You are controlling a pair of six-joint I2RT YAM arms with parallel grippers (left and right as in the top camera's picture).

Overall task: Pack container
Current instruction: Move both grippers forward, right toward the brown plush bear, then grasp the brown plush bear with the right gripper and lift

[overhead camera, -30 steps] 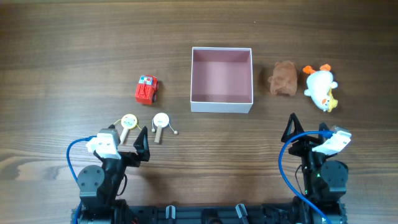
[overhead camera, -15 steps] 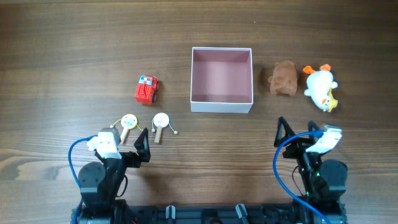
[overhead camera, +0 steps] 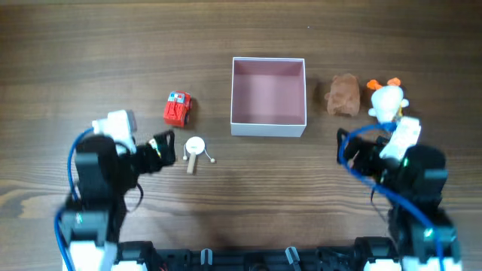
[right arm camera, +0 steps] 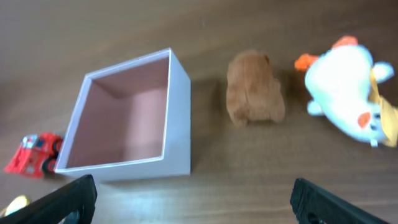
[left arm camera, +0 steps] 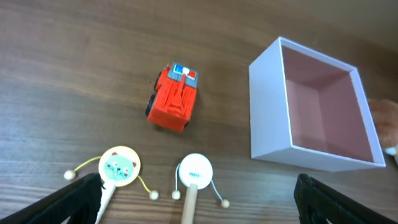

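Wood-grain counter [overhead camera: 90, 45], viewed from above and from both wrists. The container [overhead camera: 268, 129] stands ahead and to the right of the left claw [left arm camera: 198, 182], and ahead and to the left of the right claw [right arm camera: 193, 183]. Its pink floor is bare, so no item is packed yet. Five toys lie outside it on the counter. A red toy car [left arm camera: 173, 98] lies ahead of the left claw. A cat-faced rattle drum [left arm camera: 119, 167] and a white rattle drum [left arm camera: 194, 171] lie just ahead of it, between its spread fingers. A brown plush [right arm camera: 254, 87] lies ahead of the right claw and a white bird plush [right arm camera: 345, 93] ahead and to its right. Both claws are released, spread wide and empty, touching no toy. Judged stage: the start, with every pick and placement left to do.
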